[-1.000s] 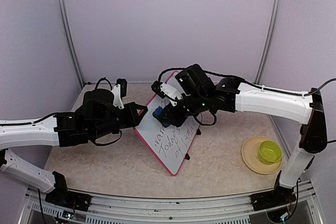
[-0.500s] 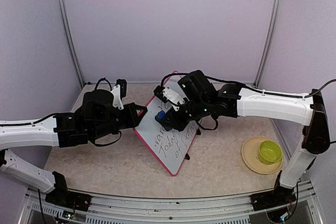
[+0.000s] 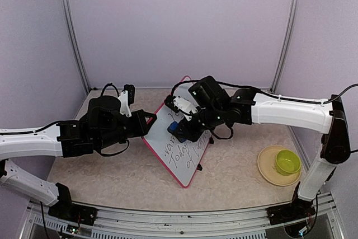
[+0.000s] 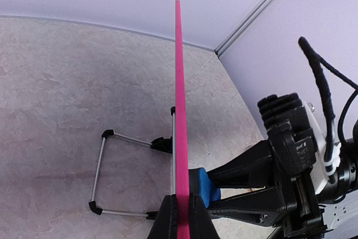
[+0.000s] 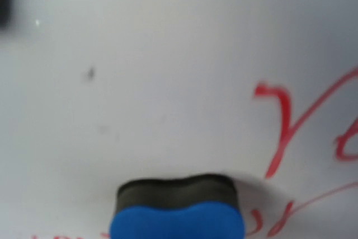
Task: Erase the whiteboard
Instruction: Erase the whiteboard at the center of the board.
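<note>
"Two arms, one board. Which step is this?" the desk asks.

"Wiping, mid-job, by my reading. The left hand (image 4: 179, 216) is clamped on the pink rim of the whiteboard (image 3: 159, 141), which stands tilted on its wire stand (image 4: 103, 172) at the middle of the bench (image 3: 112, 177). The right hand (image 3: 178, 130) is closed on a blue eraser (image 5: 176, 211), with the dark felt pressed flat to the white face."

"How much is there to go?"

"The right wrist view shows bare white above the felt and red strokes just beside and below it. From overhead, writing (image 3: 183, 154) covers the lower half of the face. I judge that about half the job is not yet done."

"And the next move?"

"Likely a stroke down and across onto those lines, with the felt flat and pressed firmly enough to lift the ink. That push lands on a tilted board with a light stand, so the left grip has to brace the rim against it. Otherwise the board could slide or fold back."

"Anything else on the bench?"

"A green bowl (image 3: 287, 162) on a yellow plate (image 3: 265, 170), well apart at the right and out of play."
</note>
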`<state>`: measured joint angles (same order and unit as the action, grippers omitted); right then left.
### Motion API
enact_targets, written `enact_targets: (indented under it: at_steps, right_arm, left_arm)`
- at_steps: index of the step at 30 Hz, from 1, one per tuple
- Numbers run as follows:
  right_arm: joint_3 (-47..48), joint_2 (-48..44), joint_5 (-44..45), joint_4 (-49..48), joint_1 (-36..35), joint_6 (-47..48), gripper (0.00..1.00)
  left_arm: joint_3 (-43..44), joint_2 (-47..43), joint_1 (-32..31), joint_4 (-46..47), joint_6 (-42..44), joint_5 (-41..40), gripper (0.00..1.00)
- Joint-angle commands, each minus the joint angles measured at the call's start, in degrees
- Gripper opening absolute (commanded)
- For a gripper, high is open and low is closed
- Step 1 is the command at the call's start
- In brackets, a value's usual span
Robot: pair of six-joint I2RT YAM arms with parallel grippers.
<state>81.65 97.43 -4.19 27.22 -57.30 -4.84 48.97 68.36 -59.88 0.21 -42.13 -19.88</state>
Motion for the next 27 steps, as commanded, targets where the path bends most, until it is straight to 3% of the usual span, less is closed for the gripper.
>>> enact_targets:
  at_steps: [1, 9, 27]
  right_arm:
    - [6.4, 2.6, 1.2, -0.1, 1.0, 1.6, 0.00]
    - [13.4, 5.9, 1.0, 2.6, 2.7, 3.1, 0.00]
    - [-3.9, 1.1, -1.1, -2.4, 3.5, 1.2, 0.00]
  left_arm:
    - [-0.4, -0.6, -1.4, 0.7, 0.6, 4.1, 0.00]
    - [-0.2, -0.4, -1.6, 0.6, 0.7, 4.1, 0.00]
    - [-0.4, -0.4, -1.5, 1.0, 1.0, 4.1, 0.00]
